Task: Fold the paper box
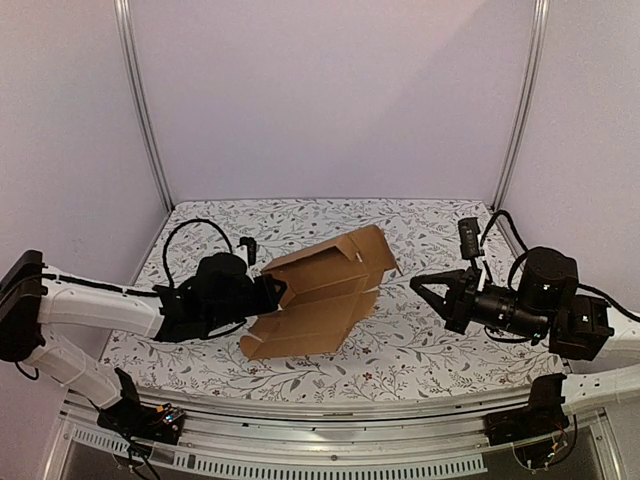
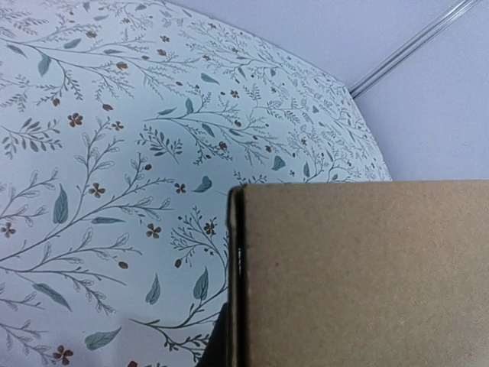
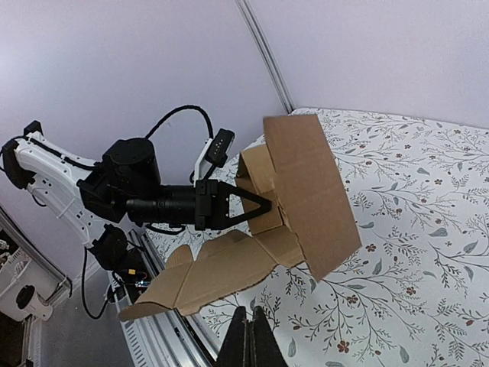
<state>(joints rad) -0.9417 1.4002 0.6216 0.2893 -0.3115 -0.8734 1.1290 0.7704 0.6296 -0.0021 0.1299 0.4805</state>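
Paper box (image 1: 325, 290) being gripped at the counter (image 1: 430, 225)'s middle
Its left edge is being pinched between the left fingers (image 1: 278, 291); the right fingers (image 1: 418, 284), pressed together empty, are being held nearby

The paper box (image 2: 359, 275) overruns my left wrist view's edges, hiding my left gripper (image 3: 267, 206) there; my right gripper (image 3: 247, 317) is cropped below.
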